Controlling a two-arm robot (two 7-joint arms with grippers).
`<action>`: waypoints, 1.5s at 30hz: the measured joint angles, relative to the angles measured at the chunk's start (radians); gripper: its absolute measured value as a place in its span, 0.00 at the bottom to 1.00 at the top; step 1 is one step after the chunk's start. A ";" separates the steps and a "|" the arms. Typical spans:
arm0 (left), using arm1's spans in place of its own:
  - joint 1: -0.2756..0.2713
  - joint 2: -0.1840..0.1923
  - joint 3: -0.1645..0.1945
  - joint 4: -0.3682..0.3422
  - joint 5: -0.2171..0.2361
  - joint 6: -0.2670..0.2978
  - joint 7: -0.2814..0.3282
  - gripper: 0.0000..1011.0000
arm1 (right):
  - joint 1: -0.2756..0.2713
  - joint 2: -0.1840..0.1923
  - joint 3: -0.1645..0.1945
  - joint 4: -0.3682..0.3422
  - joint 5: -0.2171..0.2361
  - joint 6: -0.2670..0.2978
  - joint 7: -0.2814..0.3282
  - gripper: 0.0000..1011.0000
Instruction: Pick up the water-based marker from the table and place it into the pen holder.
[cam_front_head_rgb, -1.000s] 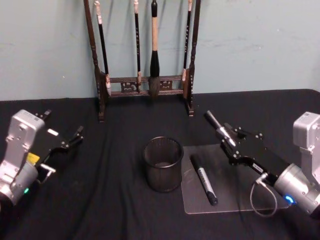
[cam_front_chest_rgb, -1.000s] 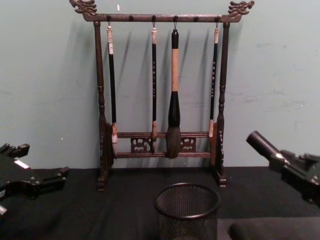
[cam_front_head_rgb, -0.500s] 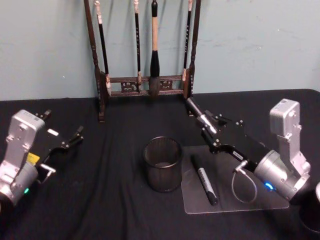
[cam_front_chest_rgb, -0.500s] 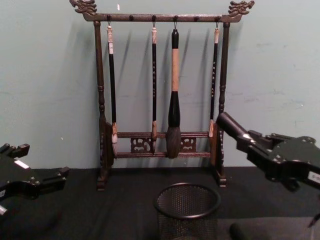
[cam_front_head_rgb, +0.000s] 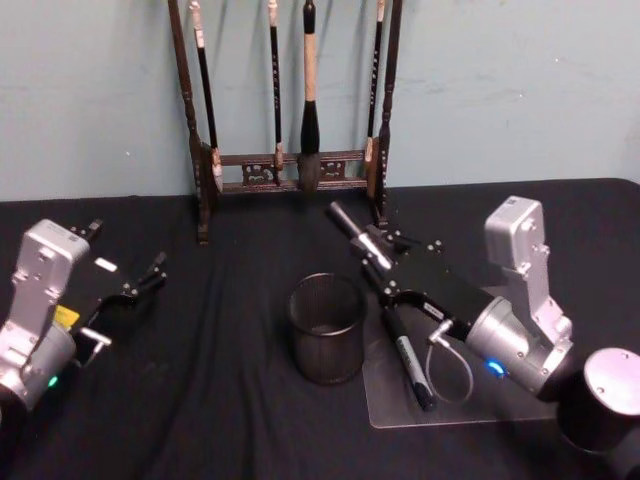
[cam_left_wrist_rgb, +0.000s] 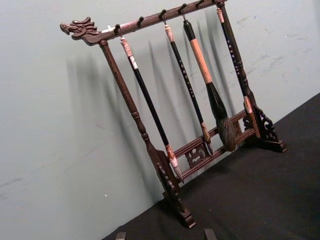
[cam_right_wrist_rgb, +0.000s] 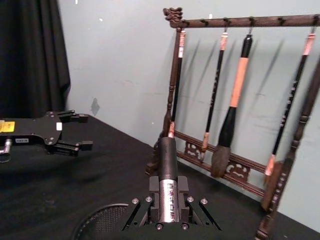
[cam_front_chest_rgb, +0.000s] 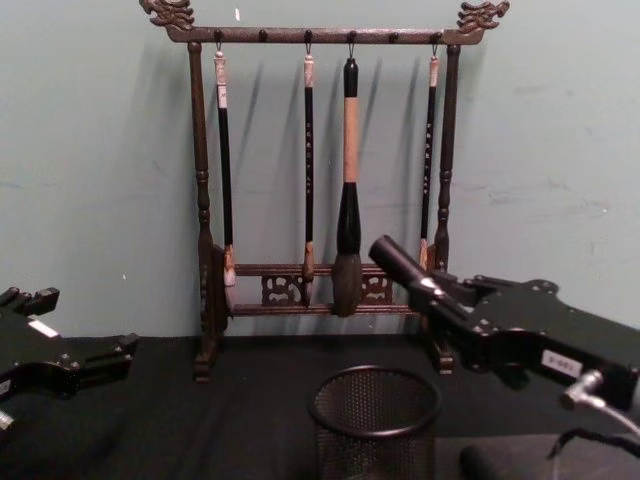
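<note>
Jaws of the right claw (cam_front_head_rgb: 385, 265) are clamped on the water-based marker (cam_front_head_rgb: 350, 225), held off the surface (cam_front_head_rgb: 220, 400) with its black cap tilted up toward 10 o'clock. In the head view, claw and marker sit at about 1 o'clock from the pen holder (cam_front_head_rgb: 326, 328), beside its rim and not over the opening. A second marker (cam_front_head_rgb: 408, 362) lies on a clear mat (cam_front_head_rgb: 460, 405) at the holder's 4 o'clock. The left claw (cam_front_head_rgb: 125, 255) is parked at 9 o'clock, fingers apart. A brush rack (cam_front_head_rgb: 290, 160) stands at 12 o'clock.
</note>
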 joint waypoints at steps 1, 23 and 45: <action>0.000 0.000 0.000 0.000 0.000 0.000 0.000 1.00 | 0.007 -0.006 -0.006 0.008 -0.002 -0.001 0.002 0.21; 0.000 0.000 0.000 0.000 0.000 0.000 0.000 1.00 | 0.083 -0.067 -0.075 0.093 -0.040 -0.024 0.015 0.21; 0.000 0.000 0.000 0.000 0.000 0.000 0.000 1.00 | 0.133 -0.101 -0.112 0.144 -0.065 -0.037 0.026 0.21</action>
